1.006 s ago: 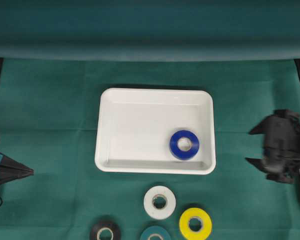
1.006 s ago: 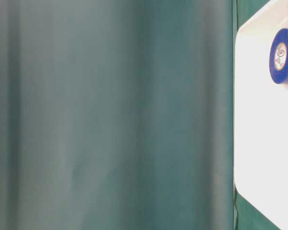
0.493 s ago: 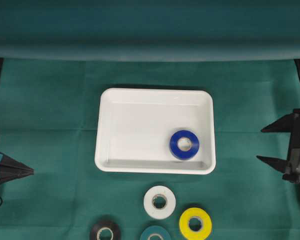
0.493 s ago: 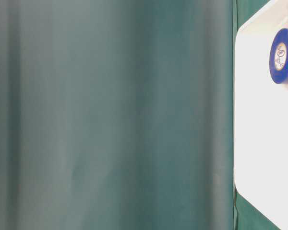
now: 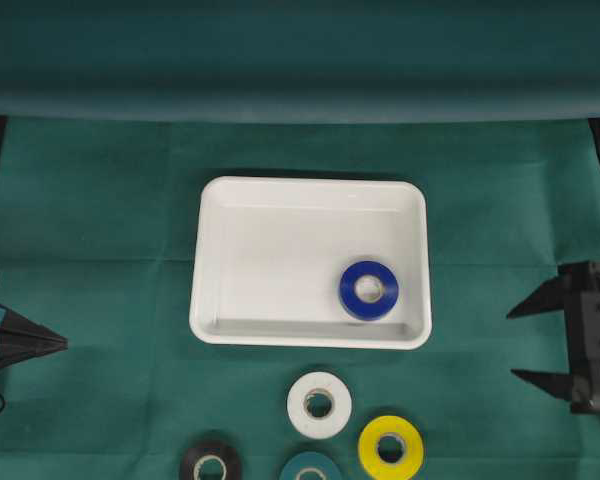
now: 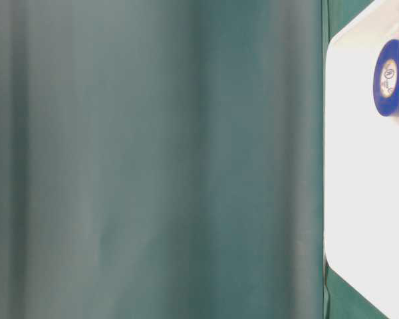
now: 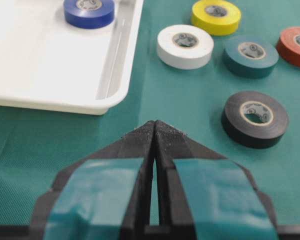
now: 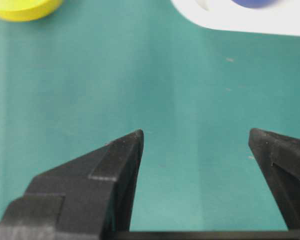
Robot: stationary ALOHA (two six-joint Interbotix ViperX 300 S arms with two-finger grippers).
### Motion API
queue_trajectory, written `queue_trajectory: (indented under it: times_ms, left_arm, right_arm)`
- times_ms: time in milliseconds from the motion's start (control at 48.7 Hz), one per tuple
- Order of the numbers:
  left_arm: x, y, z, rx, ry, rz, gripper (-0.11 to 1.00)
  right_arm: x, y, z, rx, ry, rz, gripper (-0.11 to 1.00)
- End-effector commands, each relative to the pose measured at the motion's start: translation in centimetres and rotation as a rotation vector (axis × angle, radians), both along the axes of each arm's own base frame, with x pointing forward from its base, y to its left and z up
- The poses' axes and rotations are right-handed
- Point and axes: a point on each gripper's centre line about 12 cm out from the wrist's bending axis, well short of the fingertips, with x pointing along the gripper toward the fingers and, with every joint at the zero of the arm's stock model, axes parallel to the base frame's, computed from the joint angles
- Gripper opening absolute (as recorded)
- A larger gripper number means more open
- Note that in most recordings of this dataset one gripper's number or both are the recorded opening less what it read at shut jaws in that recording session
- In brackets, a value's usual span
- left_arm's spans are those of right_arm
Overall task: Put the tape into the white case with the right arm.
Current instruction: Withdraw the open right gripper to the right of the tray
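1. The green cloth (image 5: pixel 100 220) covers the whole table, and everything else lies on it.
2. The white case (image 5: pixel 212 260) sits in the middle of the cloth. It is a shallow tray with rounded corners and a raised rim.
3. The right gripper (image 5: pixel 528 340) is at the right edge of the overhead view, well apart from the case. Its two pointed black fingers (image 8: pixel 117 160) stand wide apart, and only bare cloth shows between them, so it grasps nothing.
4. The left gripper (image 7: pixel 154 131) is at the left edge of the overhead view. Its fingers, with light-blue bands, are pressed together at the tips and hold nothing.
5. The blue tape roll (image 5: pixel 369 289) lies flat inside the case, near the lower right corner in the overhead view.
6. The white tape roll (image 5: pixel 319 404) lies on the cloth just below the case.
7. The yellow tape roll (image 5: pixel 391 446) is just beside the white one, lower and to the right.
8. The black tape roll (image 7: pixel 254 118) lies nearest to the left gripper.
9. The teal tape roll (image 7: pixel 250 55) is between the black and yellow rolls.
10. The red tape roll (image 7: pixel 296 46) shows only in the left wrist view, cut by the right edge.
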Motion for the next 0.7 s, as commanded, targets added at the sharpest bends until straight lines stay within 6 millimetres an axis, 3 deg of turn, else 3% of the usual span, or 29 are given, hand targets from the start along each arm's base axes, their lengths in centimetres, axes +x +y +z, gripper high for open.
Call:
queue_trajectory:
  times_ms: [0,267,677]
  left_arm:
    - [0.2,0.0,0.6,0.002,-0.012,0.003,0.00]
    - [0.2,0.0,0.6,0.000,-0.012,0.003,0.00]
    - [0.1,0.0,0.5,0.000,-0.011,0.003,0.00]
  right_arm:
    - [0.6,0.9,0.9,0.005,-0.026,0.046,0.56]
    - [0.5,2.8,0.9,0.006,-0.025,0.149,0.56]
    - [0.6,3.2,0.6,0.005,-0.016,0.172,0.56]
